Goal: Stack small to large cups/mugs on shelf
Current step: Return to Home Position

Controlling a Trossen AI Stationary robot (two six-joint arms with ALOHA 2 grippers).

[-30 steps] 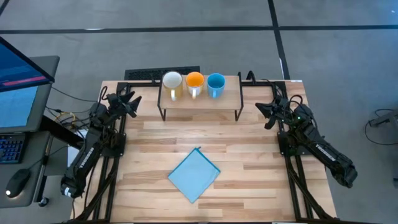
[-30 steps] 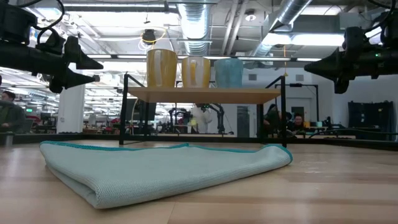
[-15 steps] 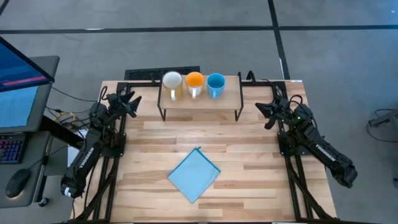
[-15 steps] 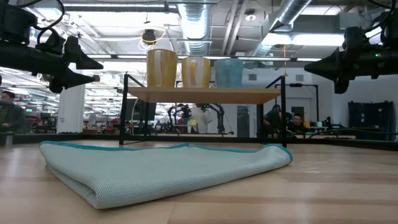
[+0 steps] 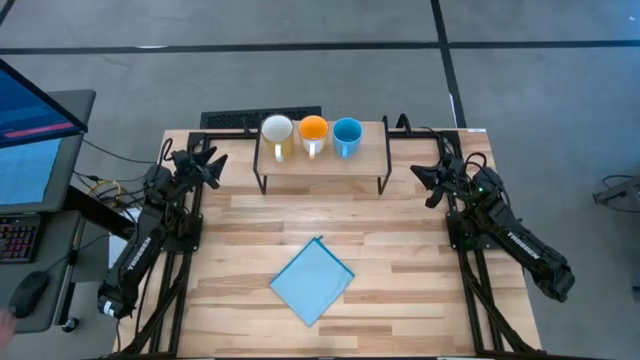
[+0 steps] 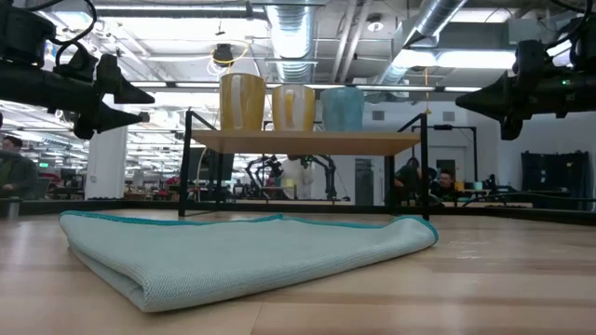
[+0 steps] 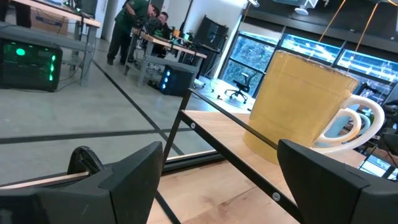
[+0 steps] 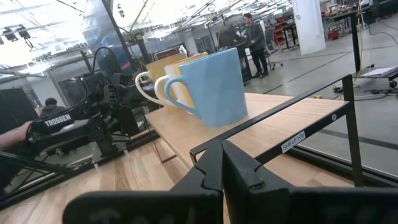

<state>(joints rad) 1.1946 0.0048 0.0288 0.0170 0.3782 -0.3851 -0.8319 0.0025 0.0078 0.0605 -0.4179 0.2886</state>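
3 mugs are sitting in a row on the shelf point(image 5: 320, 170): cream mug point(image 5: 277, 131), orange mug point(image 5: 313, 129), blue mug point(image 5: 347, 131). Left gripper point(image 5: 208, 160), fingers apart, and right gripper point(image 5: 418, 176), fingers together, are flanking it. For homing, I'd be pulling both arms straight back w/o clipping shelf legs

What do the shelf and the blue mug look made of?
Shelf: light wood top with visible grain, on thin black legs, likely painted metal. Blue mug: smooth, evenly coloured, soft sheen; probably glazed ceramic, though plastic is possible.
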